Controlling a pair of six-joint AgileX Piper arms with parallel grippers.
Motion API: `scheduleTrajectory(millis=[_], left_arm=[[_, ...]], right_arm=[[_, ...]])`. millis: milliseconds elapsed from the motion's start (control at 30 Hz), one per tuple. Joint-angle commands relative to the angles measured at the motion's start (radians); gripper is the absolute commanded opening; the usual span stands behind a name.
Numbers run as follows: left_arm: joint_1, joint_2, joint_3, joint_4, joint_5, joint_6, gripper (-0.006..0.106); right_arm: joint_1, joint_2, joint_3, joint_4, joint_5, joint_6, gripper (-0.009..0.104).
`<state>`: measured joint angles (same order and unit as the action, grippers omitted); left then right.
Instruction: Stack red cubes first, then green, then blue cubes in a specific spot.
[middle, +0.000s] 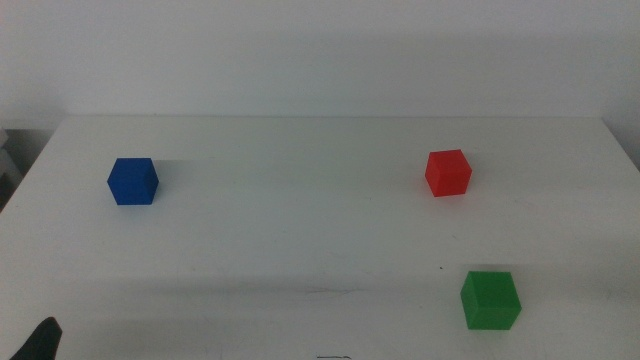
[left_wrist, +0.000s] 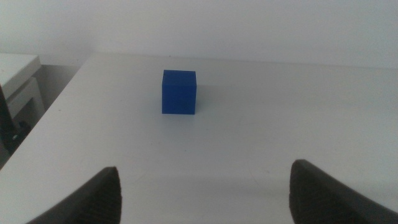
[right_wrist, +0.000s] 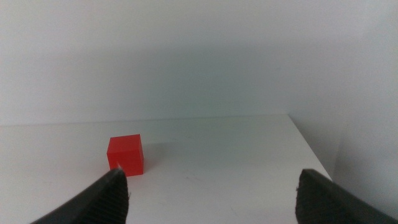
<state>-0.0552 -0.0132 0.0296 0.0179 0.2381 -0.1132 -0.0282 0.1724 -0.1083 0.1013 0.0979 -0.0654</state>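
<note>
Right wrist view has the right end effector (right_wrist: 211, 193) spread wide and empty with the red cube (right_wrist: 126, 154) ahead on the tabletop (middle: 300, 230), at about two o'clock in the middle view, so it should centre squarely before closing.

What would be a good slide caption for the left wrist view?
Open left gripper faces the blue cube, which sits untouched on the white table.
</note>
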Motion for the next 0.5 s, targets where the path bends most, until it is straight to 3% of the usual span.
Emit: scheduleTrajectory(millis=[0,233,467], left_arm=[[-0.001,-0.021,-0.004,-0.003,-0.073,-0.013,0.091],[-0.001,-0.021,-0.004,-0.003,-0.073,-0.013,0.091],[-0.001,-0.021,-0.004,-0.003,-0.073,-0.013,0.091]], right_arm=[[0.004,0.173,-0.16,0.002,-0.035,-0.003,0.092],[0.004,0.63,-0.603,0.065,0.401,-0.004,0.092],[0.004,0.878,-0.763,0.112,0.388,-0.003,0.092]])
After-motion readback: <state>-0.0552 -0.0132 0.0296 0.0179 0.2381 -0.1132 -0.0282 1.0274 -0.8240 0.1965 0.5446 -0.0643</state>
